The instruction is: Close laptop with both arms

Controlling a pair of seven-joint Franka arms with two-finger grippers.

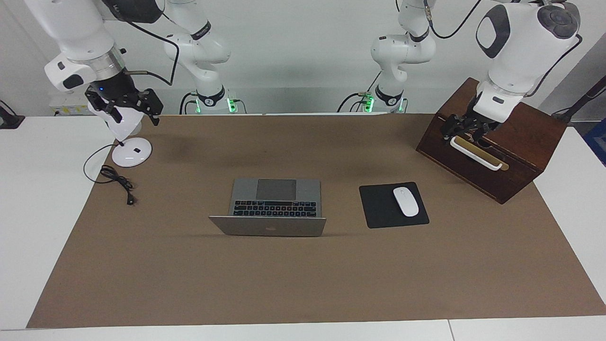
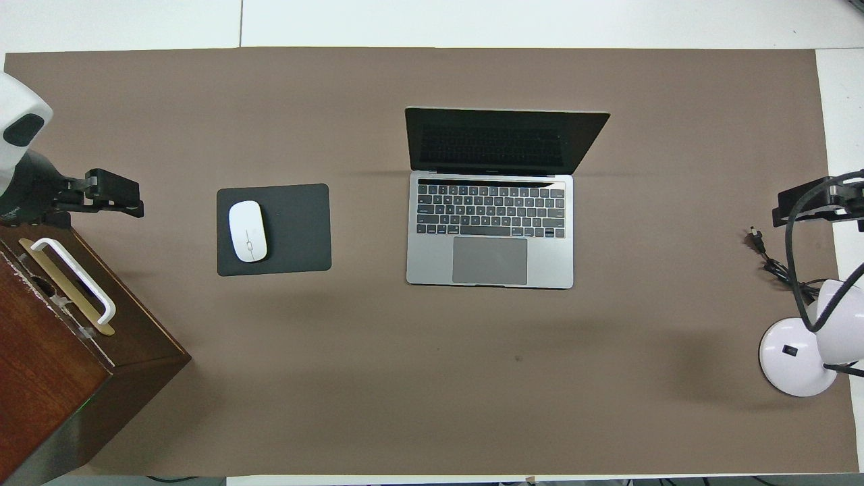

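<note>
Lid toward the camera in the facing view, the laptop (image 1: 273, 208) stands open mid-surface, so both arms can reach it; beside it lie a mouse pad (image 1: 378, 208) and mouse (image 1: 405, 201); the left tool (image 1: 466, 128) hangs open and empty over the wooden box (image 1: 516, 175); the right tool (image 1: 125, 106), likewise open and empty, hangs over the lamp (image 1: 131, 152); closing not yet begun.

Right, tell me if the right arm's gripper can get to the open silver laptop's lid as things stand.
Probably yes. The right gripper hangs open over the white desk lamp at its end of the table, and only a black cable lies on the brown mat between it and the thin silver-grey laptop, whose lid stands upright.
</note>
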